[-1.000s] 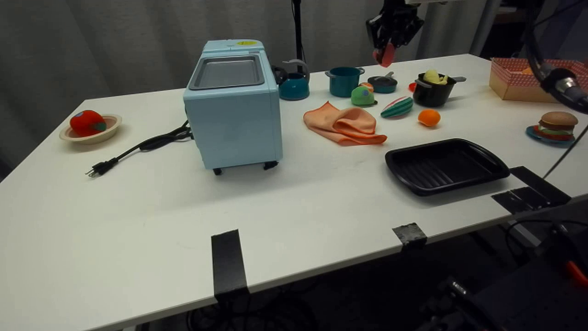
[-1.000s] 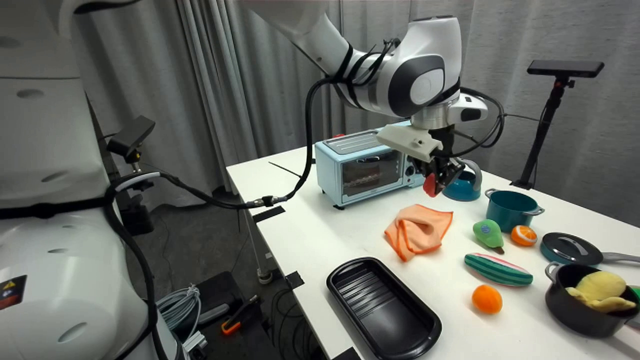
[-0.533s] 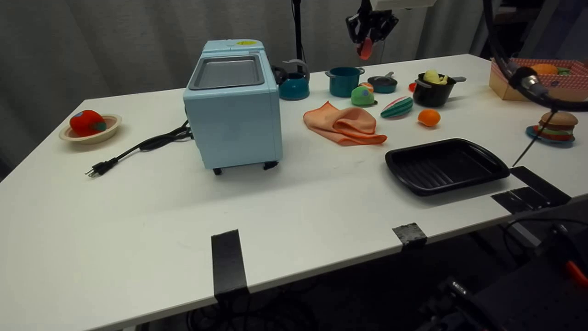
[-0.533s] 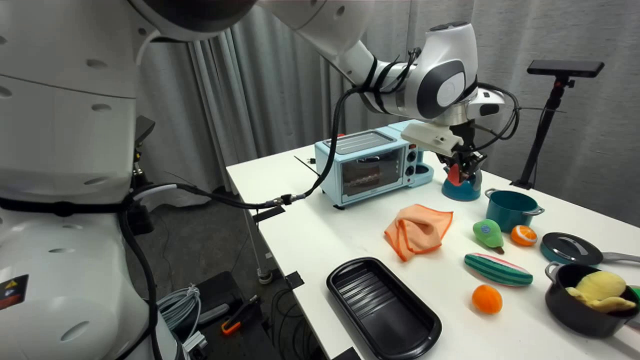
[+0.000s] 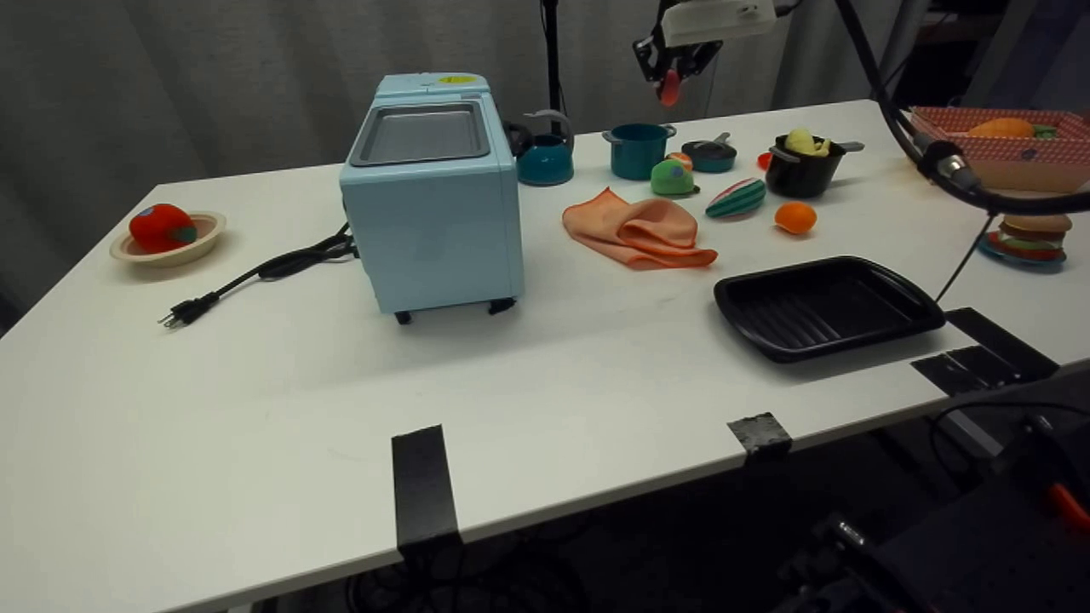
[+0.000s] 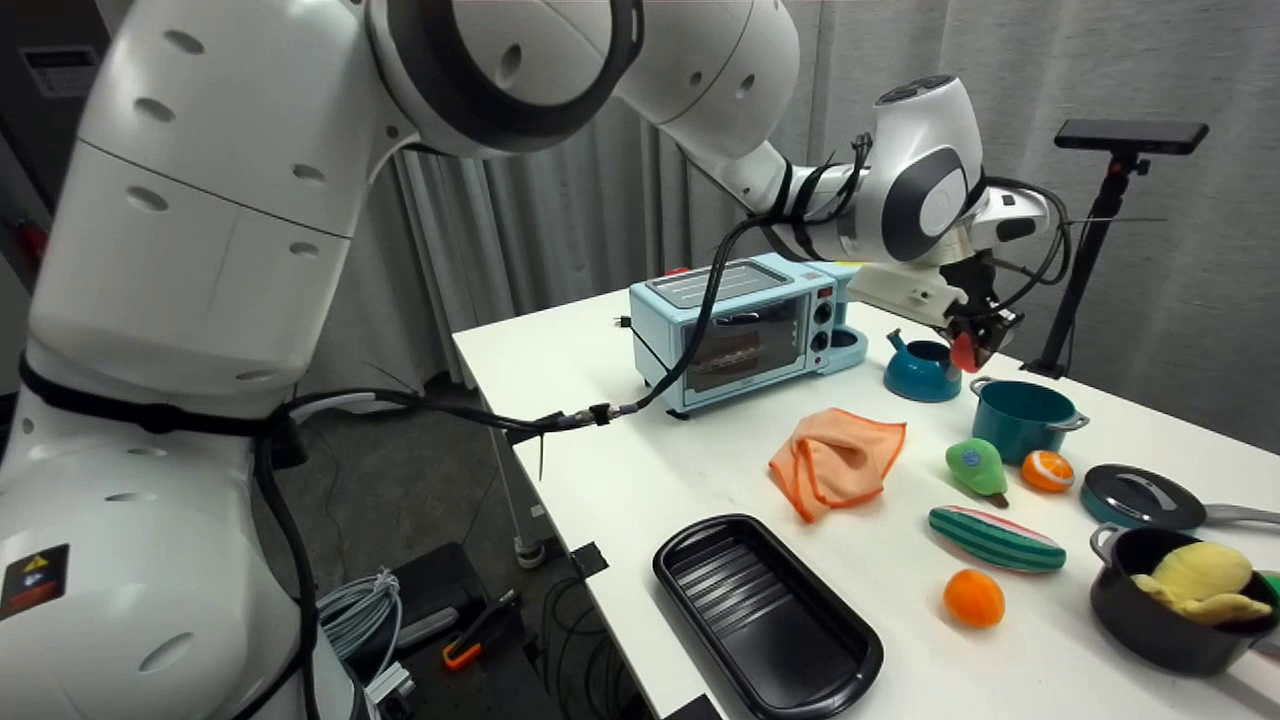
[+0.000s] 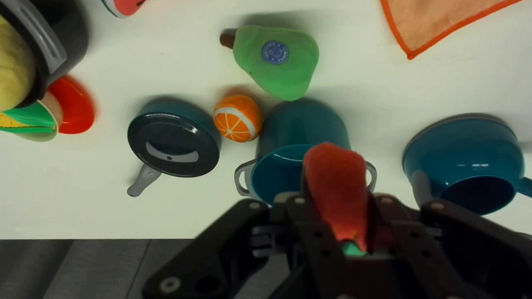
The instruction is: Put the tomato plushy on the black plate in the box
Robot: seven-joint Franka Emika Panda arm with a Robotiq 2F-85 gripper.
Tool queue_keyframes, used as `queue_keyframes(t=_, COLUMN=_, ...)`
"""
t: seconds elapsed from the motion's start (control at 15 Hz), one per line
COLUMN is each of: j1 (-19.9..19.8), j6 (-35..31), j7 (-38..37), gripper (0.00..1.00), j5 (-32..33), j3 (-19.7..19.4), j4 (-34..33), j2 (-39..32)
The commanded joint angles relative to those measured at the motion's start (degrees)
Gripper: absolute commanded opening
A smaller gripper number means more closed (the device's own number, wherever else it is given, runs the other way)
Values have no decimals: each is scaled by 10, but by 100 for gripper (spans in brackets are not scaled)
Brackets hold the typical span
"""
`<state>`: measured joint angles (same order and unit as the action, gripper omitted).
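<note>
My gripper (image 5: 671, 77) is shut on a red plushy (image 5: 670, 90) with a green part, held in the air near the table's far side. In the wrist view the red plushy (image 7: 332, 178) is squeezed between the fingers, above the teal pot (image 7: 270, 176). In an exterior view my gripper (image 6: 980, 342) is near the teal pot's rim. Another red plushy (image 5: 160, 228) with a green leaf lies in a beige bowl; I cannot tell which is the tomato. The black plate (image 5: 886, 298) is a rectangular tray near the front edge. The checkered box (image 5: 1022, 177) holds a carrot.
A blue toaster oven (image 5: 434, 230) stands beside a teal kettle (image 6: 915, 375). An orange cloth (image 6: 835, 460), green pear (image 6: 975, 465), watermelon (image 6: 995, 540), orange (image 6: 973, 598), lidded pan (image 6: 1140, 500) and black pot (image 6: 1130, 620) are on the table. A hamburger (image 5: 1030, 247) sits near the box.
My gripper, still holding the red plushy, has moved away from above the cloth and oven side toward the kettle and teal pot. The things on the table have not moved.
</note>
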<state>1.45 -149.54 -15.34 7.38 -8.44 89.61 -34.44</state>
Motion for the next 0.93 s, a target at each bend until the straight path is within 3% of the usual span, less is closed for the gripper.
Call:
queue_keyframes(t=0.0, j1=30, j6=-12, j7=-55, gripper=5, j5=24, j3=-39, j4=-46, j2=-37)
queue_keyframes(t=0.87, j1=123, j6=-23, j7=-197, gripper=5, j5=108, j3=-146, j4=-66, j2=-66)
